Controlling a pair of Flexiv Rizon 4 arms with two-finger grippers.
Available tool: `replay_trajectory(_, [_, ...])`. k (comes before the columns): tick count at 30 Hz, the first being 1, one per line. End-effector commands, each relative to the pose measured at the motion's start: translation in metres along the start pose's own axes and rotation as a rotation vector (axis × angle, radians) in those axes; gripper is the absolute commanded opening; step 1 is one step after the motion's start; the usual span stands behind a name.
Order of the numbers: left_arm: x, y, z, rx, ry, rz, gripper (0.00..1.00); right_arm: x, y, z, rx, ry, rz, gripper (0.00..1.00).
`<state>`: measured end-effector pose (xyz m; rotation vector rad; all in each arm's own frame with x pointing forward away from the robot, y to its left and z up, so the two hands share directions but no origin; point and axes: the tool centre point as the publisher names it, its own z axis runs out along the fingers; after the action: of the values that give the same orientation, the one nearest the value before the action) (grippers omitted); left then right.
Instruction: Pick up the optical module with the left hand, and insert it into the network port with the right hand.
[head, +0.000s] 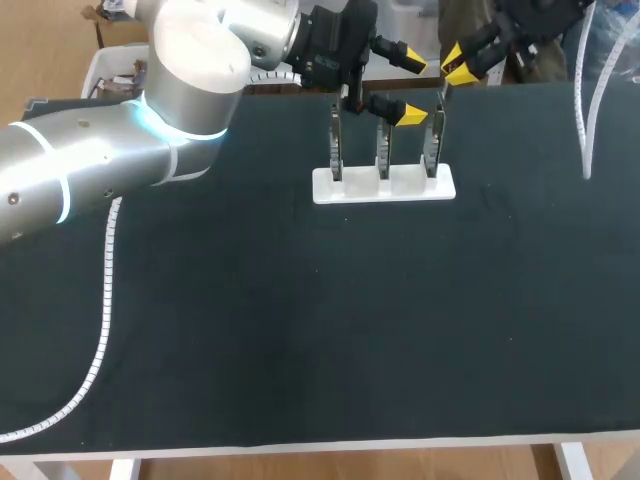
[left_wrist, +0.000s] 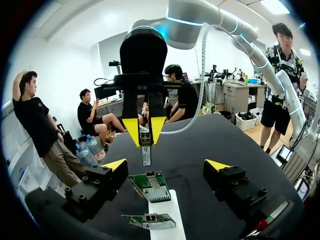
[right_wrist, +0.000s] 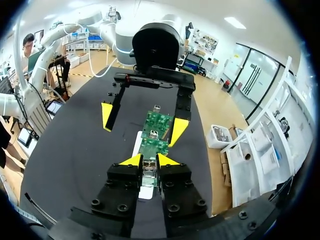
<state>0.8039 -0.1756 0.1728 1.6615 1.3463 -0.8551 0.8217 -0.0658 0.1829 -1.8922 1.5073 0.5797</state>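
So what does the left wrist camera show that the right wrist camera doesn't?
Only the left wrist camera shows the right gripper from outside, shut on the module, whose free end sticks out past the yellow tips. Only the right wrist camera shows the left gripper from outside, with its fingers wide open. Both show the green boards standing in the white holder on the black table.

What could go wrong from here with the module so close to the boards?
The left gripper hangs open close to the boards and to the right gripper holding the module; the two could collide. A crooked module might jam in the port or tip a board in the white holder.
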Motion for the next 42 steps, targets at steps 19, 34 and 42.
replay_trajectory(19, [-0.0010, 0.0002, 0.0003, 0.000, 0.004, -0.001, 1.00, -0.0066, 0.0045, 0.0071, 0.087, 0.039, -0.009, 0.00])
replay_trajectory(34, [-0.0010, 0.0002, 0.0003, 0.000, 0.004, -0.001, 1.00, -0.0070, 0.0051, 0.0042, 0.100, 0.046, -0.004, 0.00])
replay_trajectory(42, [-0.0010, 0.0002, 0.0003, 0.000, 0.004, -0.001, 1.00, -0.0034, 0.0055, 0.0047, 0.099, 0.049, 0.004, 0.00])
